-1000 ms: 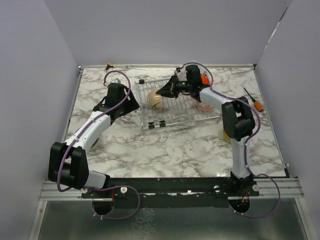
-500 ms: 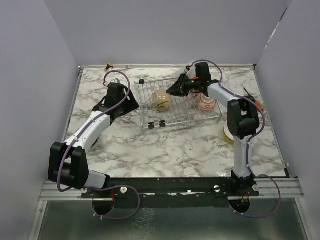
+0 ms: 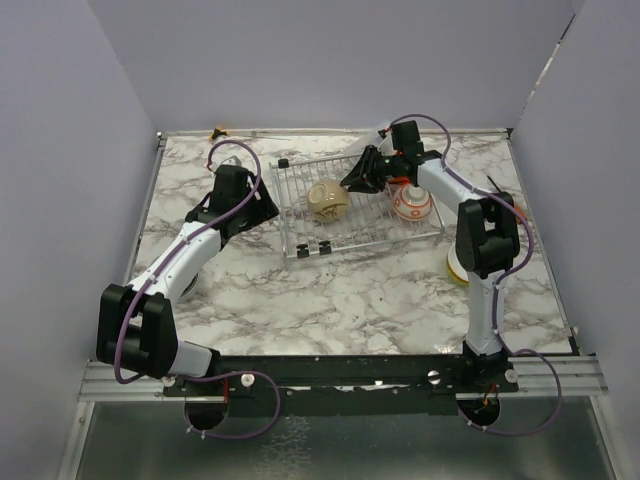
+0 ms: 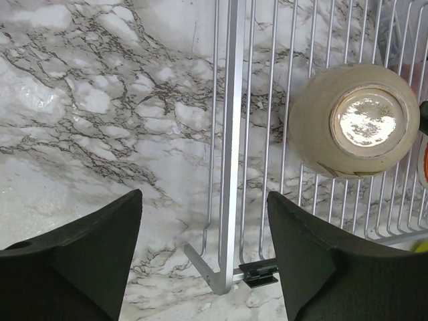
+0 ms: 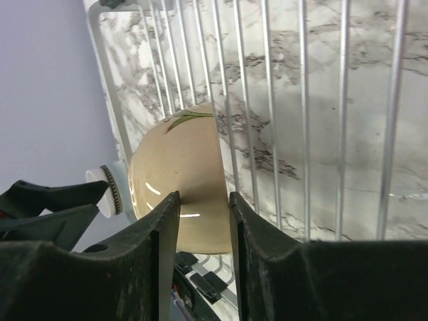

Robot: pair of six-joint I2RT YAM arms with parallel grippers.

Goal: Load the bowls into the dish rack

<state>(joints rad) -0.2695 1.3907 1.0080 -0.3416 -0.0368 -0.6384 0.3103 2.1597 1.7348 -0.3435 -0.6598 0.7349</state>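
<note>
The silver wire dish rack [image 3: 365, 222] lies on the marble table. A beige bowl [image 3: 327, 199] rests on it, base up and tilted. It also shows in the left wrist view [image 4: 354, 120] and the right wrist view [image 5: 177, 160]. My right gripper [image 3: 353, 183] reaches in from the right, and its fingers [image 5: 160, 221] are partly open at the bowl. A white bowl with red pattern [image 3: 411, 204] sits on the rack's right end. A lime-yellow bowl [image 3: 454, 270] peeks out behind the right arm. My left gripper [image 3: 266, 206] hangs open and empty over the rack's near-left corner [image 4: 231, 267].
An orange-handled screwdriver [image 3: 515, 207] lies at the right, partly behind the right arm. A small orange-yellow item [image 3: 217, 132] lies at the back edge. Grey walls close off the left, back and right sides of the table.
My right gripper has drawn back to the right with the beige bowl. The bowl has shifted right on the rack and turned base up. The left arm has not moved.
</note>
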